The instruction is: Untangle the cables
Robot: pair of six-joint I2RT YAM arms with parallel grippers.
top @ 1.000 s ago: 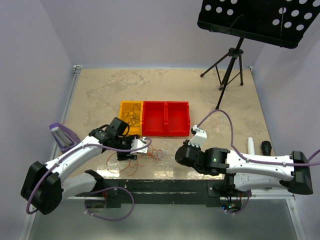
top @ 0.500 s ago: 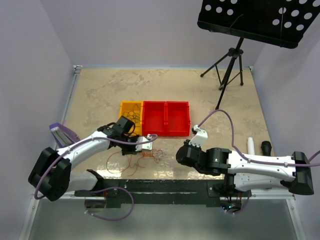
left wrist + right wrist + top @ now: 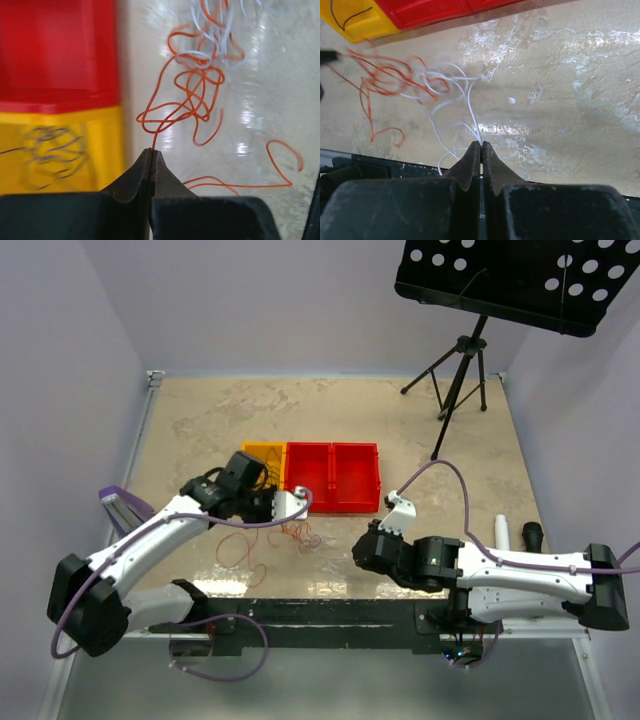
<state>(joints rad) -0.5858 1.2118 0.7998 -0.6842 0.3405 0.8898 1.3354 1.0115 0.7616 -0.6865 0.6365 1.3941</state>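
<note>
The cables (image 3: 301,535) lie tangled on the table between my two grippers, just in front of the bins. My left gripper (image 3: 151,150) is shut on an orange-red cable (image 3: 192,97), whose loops hang away from the tips toward white strands (image 3: 212,32). From above, the left gripper (image 3: 293,506) sits at the front edge of the yellow bin (image 3: 260,455). My right gripper (image 3: 481,143) is shut on a white cable (image 3: 470,97) that runs into the orange-red tangle (image 3: 390,75). In the top view the right gripper (image 3: 356,551) is right of the tangle.
The yellow bin (image 3: 60,145) holds thin black cables (image 3: 52,150). A red two-compartment bin (image 3: 332,476) stands beside it. A music-stand tripod (image 3: 458,370) is at the back right. A white cylinder (image 3: 503,532) and a black object (image 3: 533,533) lie at the right edge.
My left gripper has shut on the orange-red cable and moved up toward the bins, drawing the orange loops with it. The right arm has stayed put.
</note>
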